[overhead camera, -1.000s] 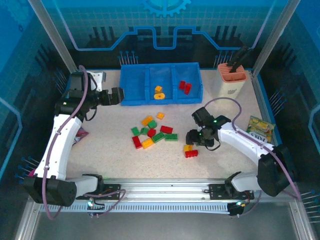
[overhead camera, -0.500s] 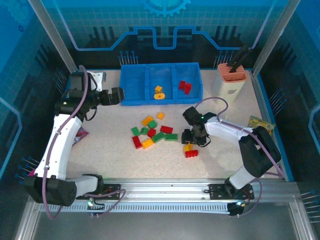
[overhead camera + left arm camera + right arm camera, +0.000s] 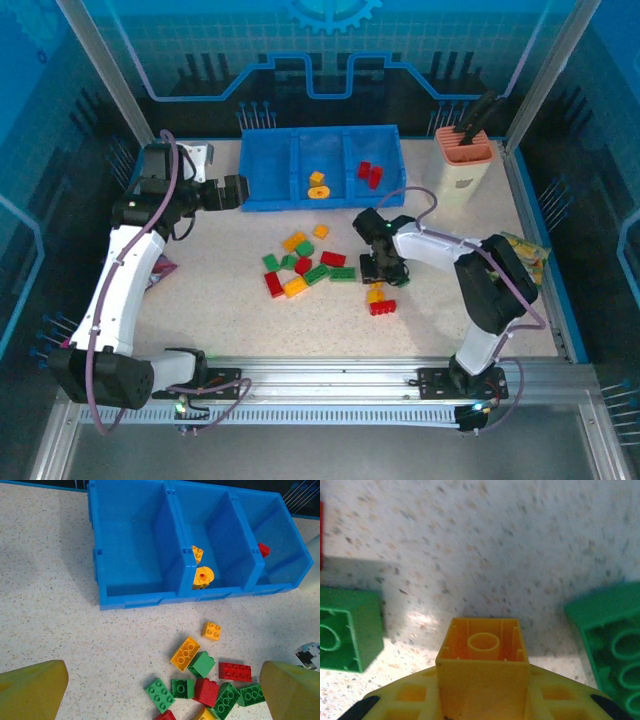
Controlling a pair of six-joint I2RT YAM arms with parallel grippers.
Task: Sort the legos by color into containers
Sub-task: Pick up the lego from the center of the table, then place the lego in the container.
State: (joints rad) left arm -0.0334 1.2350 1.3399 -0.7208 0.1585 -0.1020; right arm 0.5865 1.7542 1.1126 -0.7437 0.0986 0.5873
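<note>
Left gripper (image 3: 236, 192): fingers spread wide, just beside tray (image 3: 268, 204).
Right gripper (image 3: 381, 278): pinching orange brick (image 3: 482, 662).
Legos (image 3: 305, 266): loose pile, mid-table (image 3: 225, 305).

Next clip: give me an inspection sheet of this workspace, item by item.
Surface: speckled table, no spills seen.
Job's things: blue tray at the back, with yellow-orange pieces in the middle compartment and red pieces in the right one; loose pile of red, green and yellow-orange bricks mid-table.
Clutter: cream holder back right; snack packet at the right edge; pink packet by the left arm.
Grippers: left gripper open, beside the tray's left end; right gripper closed on a yellow-orange brick.
Cables: purple cables along both arms.
Surroundings: blue enclosure walls, metal frame post.
</note>
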